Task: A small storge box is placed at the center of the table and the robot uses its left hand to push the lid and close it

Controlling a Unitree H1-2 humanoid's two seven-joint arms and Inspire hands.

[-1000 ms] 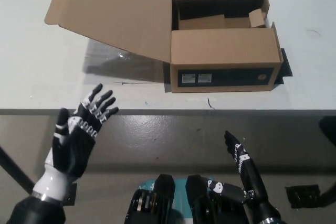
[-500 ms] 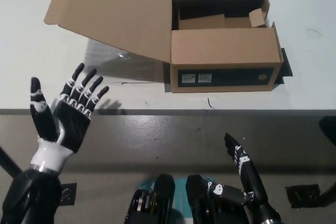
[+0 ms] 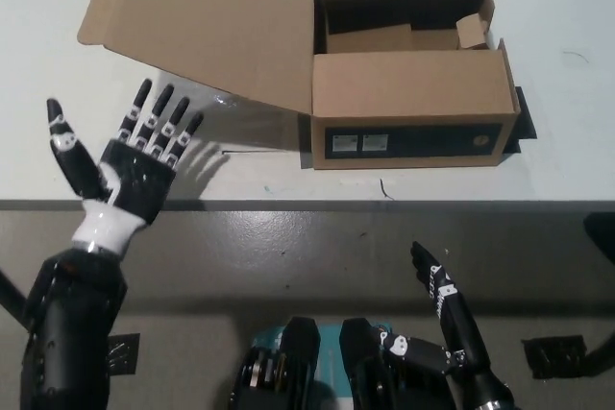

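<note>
Your left hand (image 3: pixel 123 165) hovers palm-up, fingers spread and empty, over the table (image 3: pixel 58 64) edge below the flat cardboard lid (image 3: pixel 207 21). The box (image 3: pixel 408 69) sits centre-table, open. Right hand (image 3: pixel 444 300) rests low, fingers extended.

Open cardboard box (image 3: pixel 410 103), lid (image 3: pixel 202 21) flung left.

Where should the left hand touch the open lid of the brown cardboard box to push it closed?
On the underside near the brown cardboard lid's free left edge, coming from below-left. The lid slopes out left from its hinge on the box, and the open left hand is just beneath that edge.
</note>
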